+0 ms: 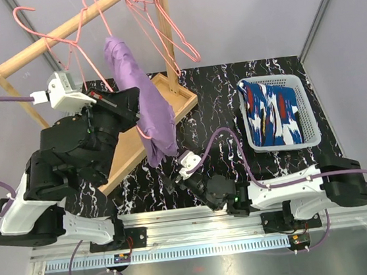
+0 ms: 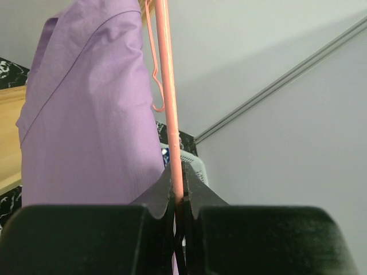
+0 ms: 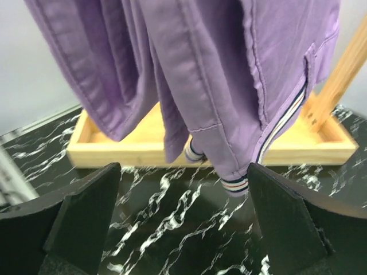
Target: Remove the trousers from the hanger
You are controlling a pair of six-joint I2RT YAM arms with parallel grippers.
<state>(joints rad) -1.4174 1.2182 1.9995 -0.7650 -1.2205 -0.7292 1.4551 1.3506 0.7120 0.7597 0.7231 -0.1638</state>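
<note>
Lilac-purple soft cloth shorts [image 1: 140, 96] with a striped waistband hang limp and light from the thin pink wire hanger [image 2: 170, 103] clenched in the left gripper [image 2: 178, 197], their hem at eleven o'clock of the wide-open right gripper [image 3: 183, 200], which should likely pinch that dangling cloth.

The lilac shorts [image 1: 144, 99] are soft matt woven cloth w/ stitched seams. The hanger [image 2: 168, 86] – smooth pink wire, slight gloss. The rack [image 1: 59, 33] is pale bare wood; table [image 1: 219, 100] – black marble-look, semi-gloss; basket [image 1: 287, 145] white plastic lattice.
</note>
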